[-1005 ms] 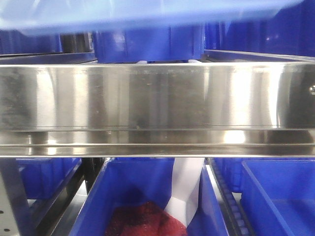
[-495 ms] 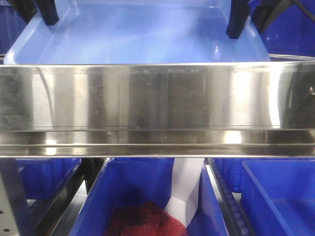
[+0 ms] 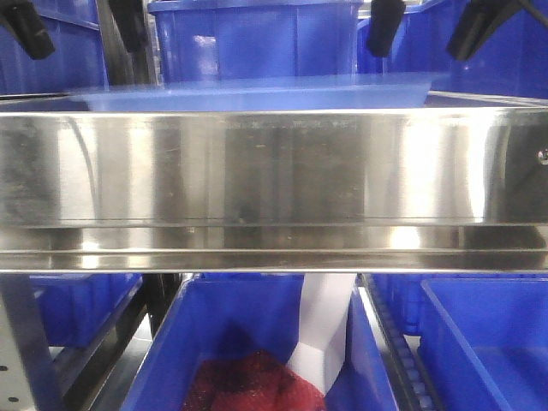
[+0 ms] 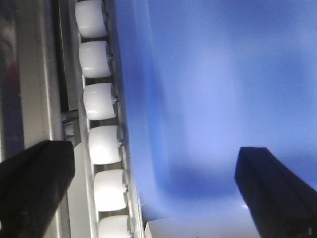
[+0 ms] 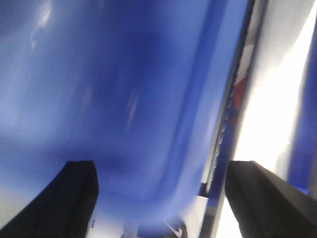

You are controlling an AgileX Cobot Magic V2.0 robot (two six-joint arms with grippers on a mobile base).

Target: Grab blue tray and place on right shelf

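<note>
Both my grippers, left point(image 4: 148, 188) and right point(image 5: 161, 198), gape wide above the blue tray point(image 3: 257, 92); the steel rail point(image 3: 274, 167) hides its base, storage bins point(image 3: 257, 38) behind.

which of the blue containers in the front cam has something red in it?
The lower-level bin in the middle, under the steel rail: a dark red mass lies in it beside a white object. The bin to its right shows only blue.

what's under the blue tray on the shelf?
White rollers run along the blue tray edge in the left wrist view. The steel front rail hides its underside from the front.
</note>
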